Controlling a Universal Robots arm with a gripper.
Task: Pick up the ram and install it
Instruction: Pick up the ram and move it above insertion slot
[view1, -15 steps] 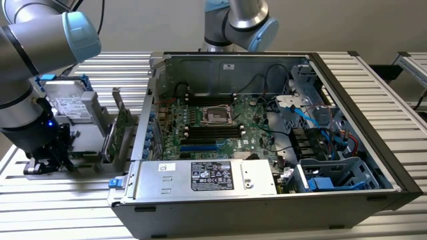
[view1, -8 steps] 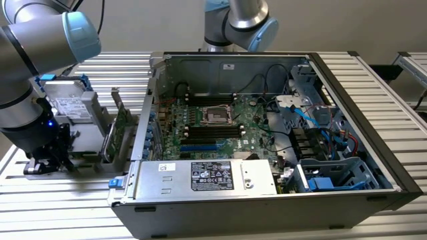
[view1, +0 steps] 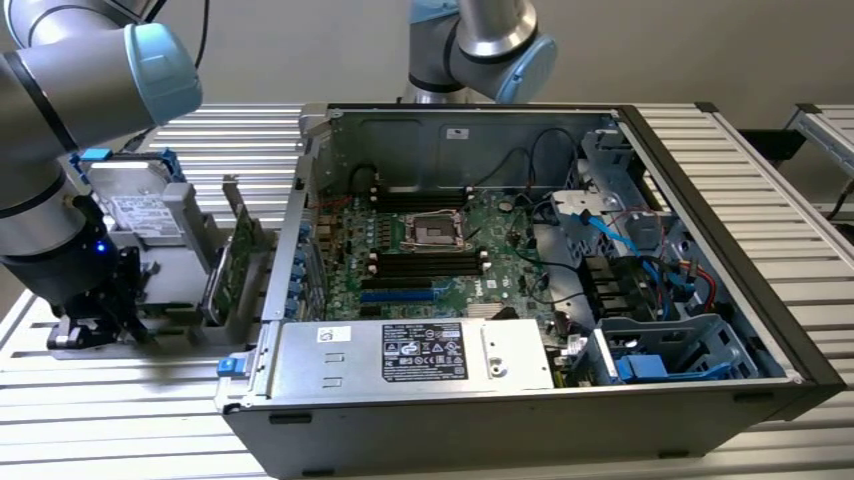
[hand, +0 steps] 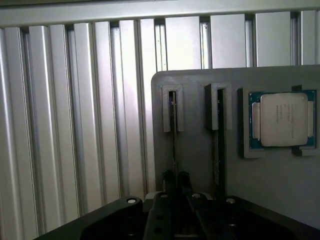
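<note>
Gripper (view1: 87, 332): low at the near end of the grey parts holder (view1: 167, 300), on the exterior view's left. In the wrist view the gripper (hand: 175, 179) sits right at the ram; I cannot tell whether it is open or clamped.
Ram (hand: 173, 125): standing on edge in the holder slot nearest the holder's rim, its far end caught in a small grey bracket.
Second ram stick (hand: 219, 130): on edge in the next slot, parallel, between the ram and the processor.
Processor (hand: 282, 120): silver square on a green border, lying flat in its own recess of the holder (hand: 200, 165); faint print on it, too small to read.
Around the holder: a hard drive (view1: 134, 205) stands upright at the far end, and green expansion cards (view1: 244, 265) stand on edge between the gripper and the computer case (view1: 694, 230).
Case: open on top, lying on the slatted aluminium table (view1: 747, 170); its side wall (bare metal) rises between the holder and the motherboard (view1: 441, 255).
Motherboard: empty processor socket (view1: 434, 230) in the middle, black memory slots (view1: 427, 265) just beside it.
Clutter inside: blue and black cables (view1: 601, 225) and a blue drive cage (view1: 661, 360) on the exterior view's right.
Writing: the power supply (view1: 414, 355) carries a black label and a white sticker, neither legible.
Behind the case: another arm's joint (view1: 481, 40).
</note>
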